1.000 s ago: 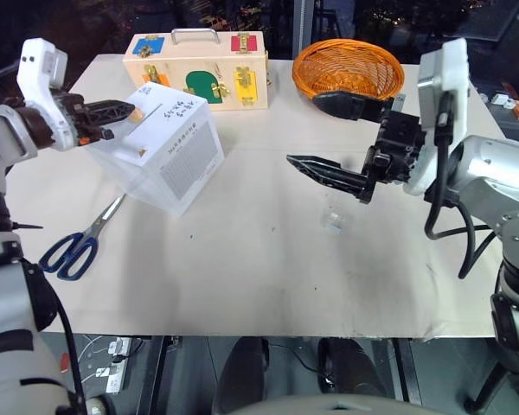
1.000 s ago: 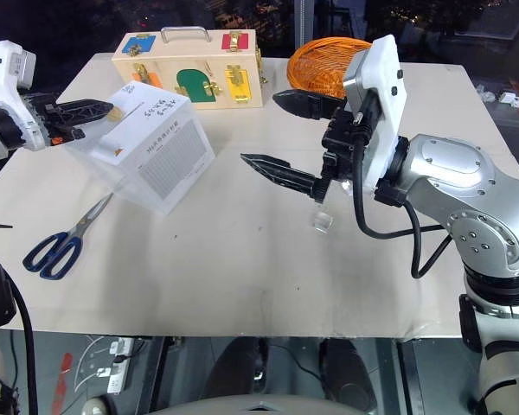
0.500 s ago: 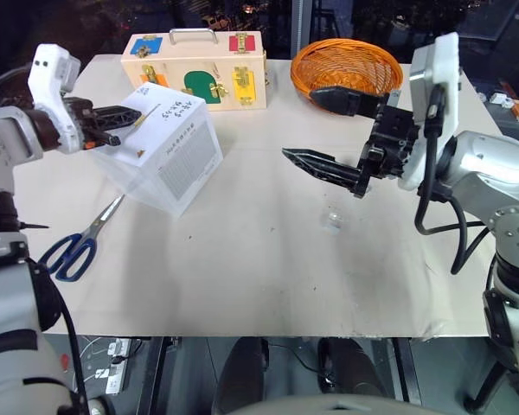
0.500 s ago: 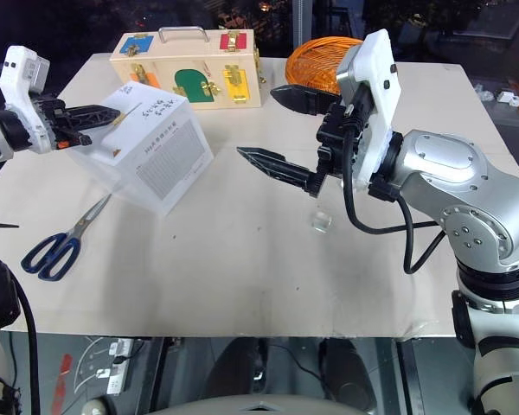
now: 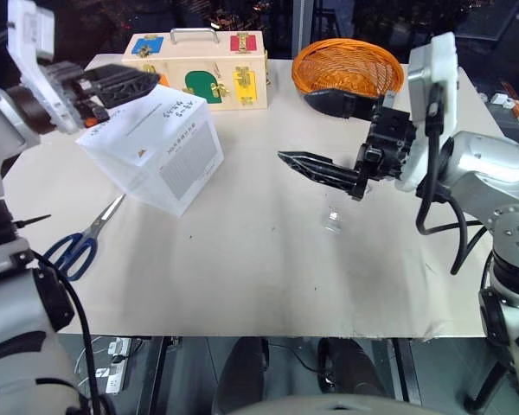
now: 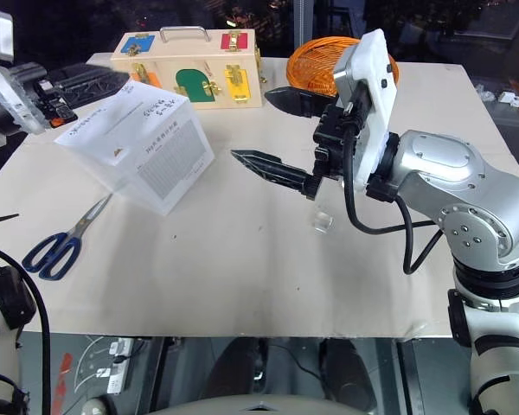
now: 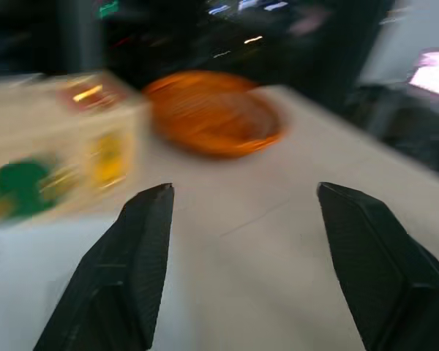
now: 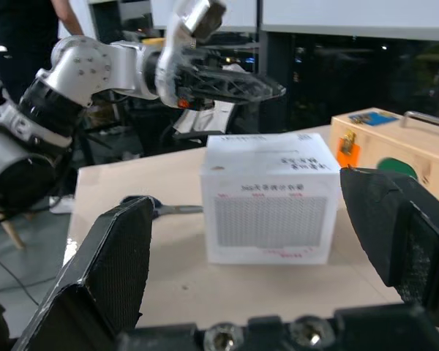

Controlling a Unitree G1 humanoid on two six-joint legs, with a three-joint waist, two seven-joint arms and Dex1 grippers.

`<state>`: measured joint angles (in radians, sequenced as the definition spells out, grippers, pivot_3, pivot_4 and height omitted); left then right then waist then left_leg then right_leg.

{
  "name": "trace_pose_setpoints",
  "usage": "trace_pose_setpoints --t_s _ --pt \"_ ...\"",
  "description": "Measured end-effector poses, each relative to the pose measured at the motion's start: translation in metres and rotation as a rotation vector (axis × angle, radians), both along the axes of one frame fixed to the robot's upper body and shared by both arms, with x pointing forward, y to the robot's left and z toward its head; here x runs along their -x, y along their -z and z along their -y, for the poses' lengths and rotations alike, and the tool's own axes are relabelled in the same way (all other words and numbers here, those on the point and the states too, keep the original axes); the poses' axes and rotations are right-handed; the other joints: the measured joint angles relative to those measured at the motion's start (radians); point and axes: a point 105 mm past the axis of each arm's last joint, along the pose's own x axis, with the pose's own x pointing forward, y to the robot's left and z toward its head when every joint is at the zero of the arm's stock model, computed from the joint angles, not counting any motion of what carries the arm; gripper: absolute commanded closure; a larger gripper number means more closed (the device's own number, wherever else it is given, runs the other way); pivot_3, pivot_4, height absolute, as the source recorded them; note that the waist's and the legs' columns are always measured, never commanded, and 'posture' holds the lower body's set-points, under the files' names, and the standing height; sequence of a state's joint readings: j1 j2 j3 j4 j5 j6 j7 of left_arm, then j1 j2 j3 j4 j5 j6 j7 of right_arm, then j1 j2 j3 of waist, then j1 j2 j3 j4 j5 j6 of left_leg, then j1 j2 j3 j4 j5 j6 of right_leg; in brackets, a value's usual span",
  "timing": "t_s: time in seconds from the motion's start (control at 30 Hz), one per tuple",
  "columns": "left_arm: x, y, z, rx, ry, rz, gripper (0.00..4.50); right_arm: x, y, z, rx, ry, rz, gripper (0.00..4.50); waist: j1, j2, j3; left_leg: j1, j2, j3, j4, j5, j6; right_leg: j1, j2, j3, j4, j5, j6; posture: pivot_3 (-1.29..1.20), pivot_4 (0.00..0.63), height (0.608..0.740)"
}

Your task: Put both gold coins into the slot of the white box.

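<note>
Left wrist view: the left gripper (image 7: pixel 245 190) has its two black fingers apart with nothing between them. It hangs just above the white box (image 5: pixel 169 151), which sits on the table (image 5: pixel 242 277). The right gripper (image 5: pixel 294 125) is wide open too, and empty. I cannot tell where the gold coins are. They are likely hard, thin and slippery, so pinch one by its flat sides. The box has handwriting on top and grey print on its side, too small to read.

Wooden case (image 5: pixel 196 69), orange basket (image 5: pixel 348 67), scissors (image 5: pixel 76 244)
</note>
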<state>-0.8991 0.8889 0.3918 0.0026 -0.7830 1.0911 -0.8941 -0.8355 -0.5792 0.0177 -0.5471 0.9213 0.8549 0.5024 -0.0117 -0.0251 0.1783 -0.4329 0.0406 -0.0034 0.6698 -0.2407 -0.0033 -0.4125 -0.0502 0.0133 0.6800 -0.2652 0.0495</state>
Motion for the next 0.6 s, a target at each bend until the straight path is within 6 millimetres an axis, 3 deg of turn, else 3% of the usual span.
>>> trace_pose_setpoints --t_s 0.1,0.2,0.3,0.43,0.47,0.5,0.53,0.57,0.6 --pt "0.013 0.013 0.029 -0.010 0.092 -0.015 1.22 -0.002 -0.003 0.003 -0.011 0.006 -0.010 0.00 -0.003 0.000 0.000 0.002 0.000 0.000 0.000 0.000 0.000 0.000 0.000 0.002 0.002 0.000 0.000 0.00 0.150 0.726" --pt "0.026 0.051 0.056 -0.044 0.164 -0.084 1.22 -0.009 -0.006 0.010 -0.018 0.043 -0.029 0.00 -0.010 0.000 0.000 0.002 0.000 0.000 0.000 0.000 0.000 0.000 0.001 0.003 0.002 0.000 0.000 0.00 0.150 0.726" --pt "0.039 0.084 0.066 -0.090 0.184 -0.130 1.22 -0.016 -0.003 0.021 0.023 0.114 -0.052 0.00 -0.015 0.000 0.000 0.002 0.000 -0.001 -0.001 0.000 0.000 -0.001 0.000 0.003 0.002 0.000 0.000 0.00 0.150 0.726" --pt "0.049 0.118 0.061 -0.100 0.162 -0.198 1.22 -0.029 0.005 0.043 0.126 0.263 -0.075 0.00 -0.013 0.000 0.000 0.002 0.000 0.000 0.000 0.000 0.000 0.000 0.000 0.003 0.001 0.000 0.000 0.00 0.150 0.726" --pt "0.051 0.128 0.060 -0.108 0.160 -0.221 1.22 -0.029 0.016 0.057 0.149 0.311 -0.096 0.00 -0.012 0.000 0.000 0.002 0.000 0.001 -0.001 0.000 0.000 0.000 0.000 0.003 0.001 0.000 0.000 0.00 0.150 0.726" --pt "0.058 0.136 0.057 -0.121 0.161 -0.222 1.22 -0.011 0.055 0.099 0.138 0.404 -0.149 0.00 0.027 -0.014 -0.013 0.001 0.001 -0.006 -0.008 0.000 0.000 0.005 0.002 -0.003 -0.011 -0.002 -0.002 0.00 0.150 0.726" --pt "0.061 0.149 0.044 -0.130 0.118 -0.257 1.22 0.006 0.100 0.132 0.182 0.496 -0.283 0.00 0.044 -0.015 -0.016 0.003 0.004 -0.006 -0.009 -0.001 -0.001 0.014 0.003 -0.005 -0.018 -0.006 -0.001 0.00 0.150 0.726" --pt "0.062 0.163 0.031 -0.145 0.062 -0.304 1.22 0.026 0.142 0.157 0.239 0.569 -0.439 0.00 0.056 -0.010 -0.015 0.001 0.002 -0.001 -0.009 -0.001 -0.002 0.016 0.000 -0.002 -0.017 -0.011 0.002 0.00 0.150 0.726" --pt "0.064 0.176 0.020 -0.158 0.022 -0.343 1.22 0.045 0.167 0.174 0.283 0.611 -0.540 0.00 0.060 -0.002 -0.013 0.000 -0.001 0.002 -0.008 -0.002 -0.002 0.013 -0.004 0.002 -0.015 -0.015 0.005 0.00 0.150 0.726"
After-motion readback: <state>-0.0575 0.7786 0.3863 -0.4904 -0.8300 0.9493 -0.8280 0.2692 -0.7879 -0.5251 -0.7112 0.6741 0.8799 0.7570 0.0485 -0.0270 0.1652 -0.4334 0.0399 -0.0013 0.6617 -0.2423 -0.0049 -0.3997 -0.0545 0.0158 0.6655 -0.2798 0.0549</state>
